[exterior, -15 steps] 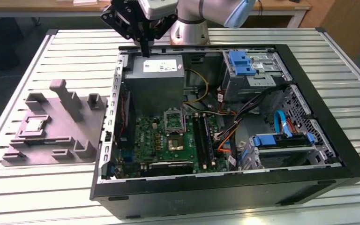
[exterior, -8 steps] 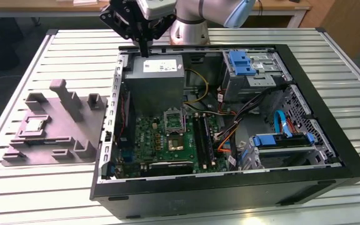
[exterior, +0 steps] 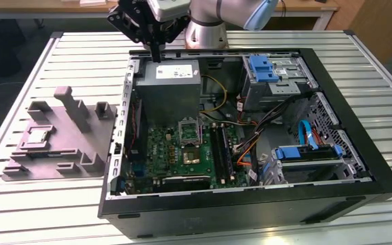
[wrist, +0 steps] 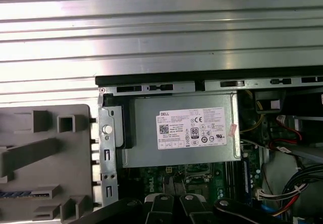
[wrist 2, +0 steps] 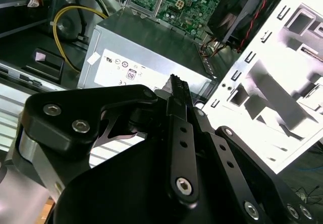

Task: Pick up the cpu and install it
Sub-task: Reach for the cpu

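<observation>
Pincer (exterior: 155, 57) pressed together, empty, hovers over power supply (exterior: 172, 89). The cpu (exterior: 38, 135) sits in grey fixture (exterior: 80, 155) on counter (exterior: 80, 56), likely staged for pickup.

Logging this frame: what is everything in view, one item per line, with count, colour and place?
cpu: one, silvery-grey, seated in the fixture, at the exterior view's left
fixture: one, grey, on the table beside the case
case: one, black, lying open on the table
power supply box: one, grey with white label, inside the case at its far end
motherboard: one, green, on the case floor
socket: one, metal-framed with dark centre, on the motherboard
drive caddies: two, blue, at the case's side on the exterior view's right
cables: several, yellow, orange, black, inside the case
table: one, slatted metal
arm: one, silver-grey, behind the case
gripper: one, black, shut and empty, above the power supply box
</observation>
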`<state>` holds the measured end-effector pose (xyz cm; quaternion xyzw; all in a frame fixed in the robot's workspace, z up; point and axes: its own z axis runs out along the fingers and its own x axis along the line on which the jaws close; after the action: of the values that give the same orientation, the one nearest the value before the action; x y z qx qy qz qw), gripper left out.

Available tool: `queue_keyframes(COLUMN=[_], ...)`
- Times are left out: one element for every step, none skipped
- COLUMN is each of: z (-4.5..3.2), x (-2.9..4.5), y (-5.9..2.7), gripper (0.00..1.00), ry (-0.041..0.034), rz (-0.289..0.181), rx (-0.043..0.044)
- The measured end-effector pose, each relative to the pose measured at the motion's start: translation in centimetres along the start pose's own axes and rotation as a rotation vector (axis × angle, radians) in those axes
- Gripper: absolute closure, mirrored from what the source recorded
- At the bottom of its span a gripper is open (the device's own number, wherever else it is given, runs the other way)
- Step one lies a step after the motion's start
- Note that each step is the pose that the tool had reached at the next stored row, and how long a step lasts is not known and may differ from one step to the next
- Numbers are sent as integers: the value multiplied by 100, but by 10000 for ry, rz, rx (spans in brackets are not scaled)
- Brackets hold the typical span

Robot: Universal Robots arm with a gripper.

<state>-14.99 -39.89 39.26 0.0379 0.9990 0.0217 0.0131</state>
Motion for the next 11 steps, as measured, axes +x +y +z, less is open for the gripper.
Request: queue_keyframes(z=[0,0,0,0,0,1,1,1,1,1,1], x=[1,3,5,7,14,20,21,23,26,29,34], y=[0,0,0,-1,-1,-2,-2,-2,-2,-2,-3], gripper=[89,89,89,89,89,89,89,89,89,89,89], ry=[0,-1,0,0,0,0,0,0,0,0,0], rz=[0,0,0,0,0,0,-1,0,0,1,1], rx=[0,0,-1,0,0,0,0,-1,0,0,0])
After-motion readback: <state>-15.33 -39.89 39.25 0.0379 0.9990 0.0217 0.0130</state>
